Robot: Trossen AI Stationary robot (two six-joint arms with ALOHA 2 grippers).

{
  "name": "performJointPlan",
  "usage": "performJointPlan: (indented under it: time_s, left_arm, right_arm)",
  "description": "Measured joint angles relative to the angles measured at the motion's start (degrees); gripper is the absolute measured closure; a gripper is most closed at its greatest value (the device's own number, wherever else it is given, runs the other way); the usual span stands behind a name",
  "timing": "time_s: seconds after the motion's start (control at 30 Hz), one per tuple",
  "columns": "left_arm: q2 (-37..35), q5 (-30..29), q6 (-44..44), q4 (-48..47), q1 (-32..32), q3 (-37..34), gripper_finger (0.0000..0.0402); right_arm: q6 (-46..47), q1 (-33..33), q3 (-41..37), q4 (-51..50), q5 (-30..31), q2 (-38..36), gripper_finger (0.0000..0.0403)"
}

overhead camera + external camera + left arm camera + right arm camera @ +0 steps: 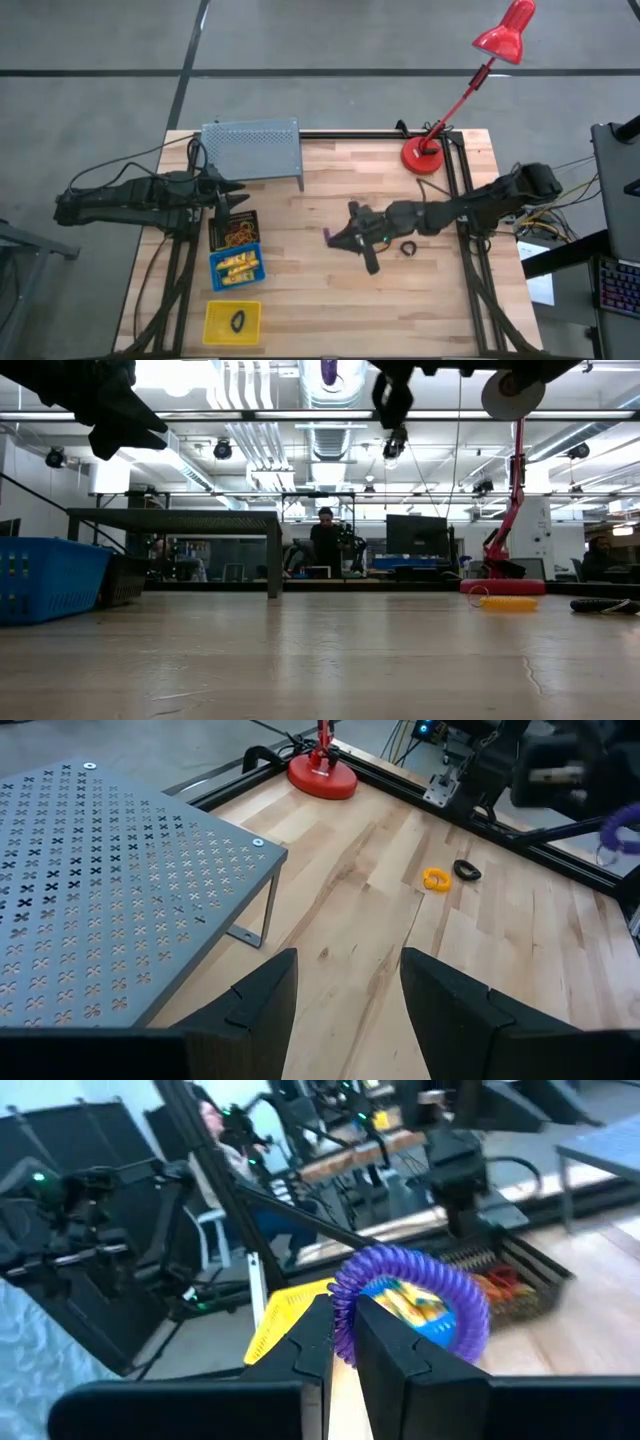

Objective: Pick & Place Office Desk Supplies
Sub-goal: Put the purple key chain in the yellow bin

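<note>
My right gripper (338,238) hangs over the middle of the table, shut on a purple coiled ring (410,1295), which also shows in the high view (329,236). On the table below the right arm lie a yellow coiled ring and a black ring (466,871). At the left stand a black bin (233,231) with rubber bands, a blue bin (237,268) with yellow items, and a yellow bin (232,320) with one black ring. My left gripper (345,990) waits open above the black bin, holding nothing. My right gripper pinches the purple ring's rim (345,1315) between its two fingers (392,1342). The fingers lie about level and point toward the table's left side. The ring stands out beyond the fingertips, lifted well clear of the table.
A grey perforated metal shelf (252,148) stands at the far left, beside my left gripper. A red lamp stands with its base (424,157) at the far right. Black rails (462,200) run along the table's sides. Bare wood lies between the bins and the right arm.
</note>
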Motion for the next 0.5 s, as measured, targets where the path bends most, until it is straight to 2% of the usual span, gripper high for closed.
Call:
performJointPlan:
  time_s: [0.27,0.5]
  left_arm:
    - [0.0,0.0,0.0,0.0,0.0,0.0,0.0218]
    - [0.0,0.0,0.0,-0.5,0.0,0.0,0.0218]
  right_arm:
    - [-2.4,3.4,5.4,11.6,0.0,12.3,0.0374]
    - [-6.7,5.1,18.2,14.8,0.0,25.9,0.0374]
